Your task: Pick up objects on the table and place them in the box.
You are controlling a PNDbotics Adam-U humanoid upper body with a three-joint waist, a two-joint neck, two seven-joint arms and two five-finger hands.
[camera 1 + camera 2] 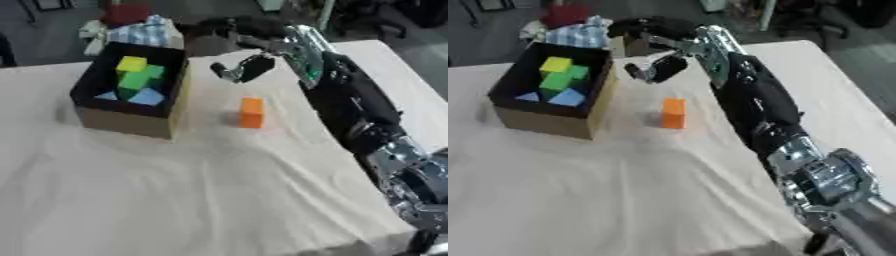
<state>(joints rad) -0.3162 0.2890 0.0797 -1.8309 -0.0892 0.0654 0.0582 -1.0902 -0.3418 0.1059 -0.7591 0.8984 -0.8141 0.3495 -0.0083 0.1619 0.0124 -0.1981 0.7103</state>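
Left eye view shows the right hand point(254, 62) up over the far side of the table point(175, 200), fingers open and nothing in them as far as I can see. Orange block point(251, 112) stands upright on the cloth, just right of the box point(131, 122), which already holds yellow, green and blue pieces. Risk imo: coming down off-centre would tip the block or shove it along the cloth, and wrinkles there could make it topple. Left hand isn't visible.
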